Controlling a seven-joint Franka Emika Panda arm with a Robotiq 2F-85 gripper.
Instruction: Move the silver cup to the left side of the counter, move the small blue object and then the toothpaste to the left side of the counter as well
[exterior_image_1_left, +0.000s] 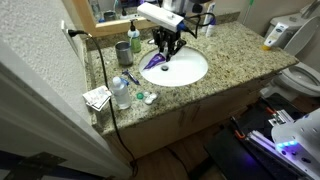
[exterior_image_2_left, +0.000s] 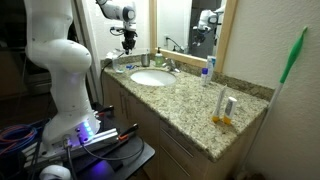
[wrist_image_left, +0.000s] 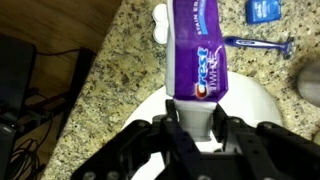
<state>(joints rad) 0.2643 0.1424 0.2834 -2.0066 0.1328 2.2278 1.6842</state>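
Observation:
My gripper (wrist_image_left: 198, 122) is shut on the white cap end of the toothpaste (wrist_image_left: 197, 45), a purple Crest tube that hangs from the fingers over the white sink (wrist_image_left: 255, 105). In an exterior view the gripper (exterior_image_1_left: 166, 45) holds the tube (exterior_image_1_left: 155, 62) above the sink's left rim. The silver cup (exterior_image_1_left: 135, 41) stands at the back of the speckled counter (exterior_image_1_left: 230, 50), beside a green soap bottle (exterior_image_1_left: 122, 52). A small blue object (wrist_image_left: 262, 10) lies on the granite past the tube, near a blue razor (wrist_image_left: 258, 43).
A clear plastic bottle (exterior_image_1_left: 120, 92), folded paper (exterior_image_1_left: 97, 97) and small round items (exterior_image_1_left: 146, 97) crowd the counter's left front corner. A black cable (exterior_image_1_left: 103, 80) runs down there. The faucet (exterior_image_2_left: 170, 65), a white upright tube (exterior_image_2_left: 208, 70) and an orange item (exterior_image_2_left: 224, 118) stand elsewhere.

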